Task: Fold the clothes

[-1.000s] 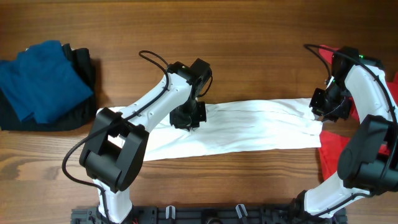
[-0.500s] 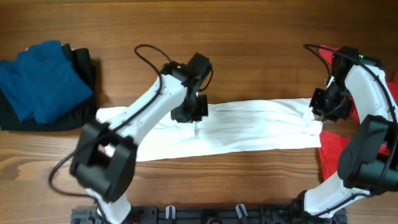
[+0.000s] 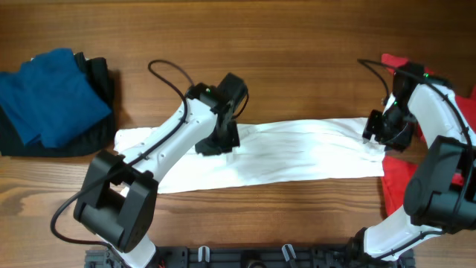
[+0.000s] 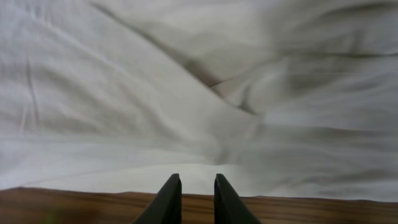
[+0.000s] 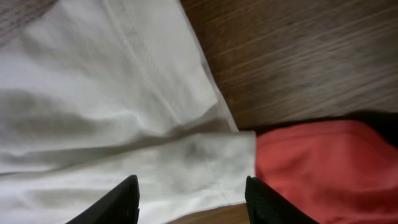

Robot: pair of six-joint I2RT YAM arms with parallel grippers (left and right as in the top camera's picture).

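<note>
– Far left of the table [image 3: 297, 45]?
– Blue garment [image 3: 48, 93] heaped on a black one [image 3: 100, 78], almost touching the white T-shirt's left end.
– Then the left gripper [image 4: 192, 186]?
– Nearly closed, only a narrow slit, nothing pinched; tips over an edge of the white T-shirt [image 3: 297, 152], spread long across mid-table.
– And the right gripper [image 5: 193, 199]?
– Spread wide, empty, above the shirt's right corner, abutting the red garment [image 5: 323, 162].

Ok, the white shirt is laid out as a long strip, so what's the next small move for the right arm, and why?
Probably lower the right claw and close on the right end of the white shirt. Its jaws stand open right above that end's corner, beside the red garment, and nothing is held yet, so a grip comes before folding it toward the middle.
</note>
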